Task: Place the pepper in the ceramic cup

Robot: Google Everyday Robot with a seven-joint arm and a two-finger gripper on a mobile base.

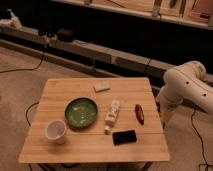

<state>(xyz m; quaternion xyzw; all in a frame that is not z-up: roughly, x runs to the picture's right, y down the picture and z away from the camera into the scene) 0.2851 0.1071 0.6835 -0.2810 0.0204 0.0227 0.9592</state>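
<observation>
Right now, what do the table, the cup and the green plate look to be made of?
Table: pale wood, plank lines showing. Cup: probably white ceramic, smooth and matte. Plate: perhaps glazed ceramic, glossy green sheen. The jaws hang off the table edge beside the pepper.

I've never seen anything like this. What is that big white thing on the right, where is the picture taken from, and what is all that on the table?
The white thing is a robot's arm, the only one it has. Its hand hangs low beside the right edge of the wooden table. There is one camera, looking down on the table from above; where it is mounted is not known. On the table are a green plate, a white cup at the front left, a white bottle lying on its side, a dark red pepper, a black flat object and a pale block. The pepper is not held: it lies on the wood, on the side nearest the hand.
</observation>
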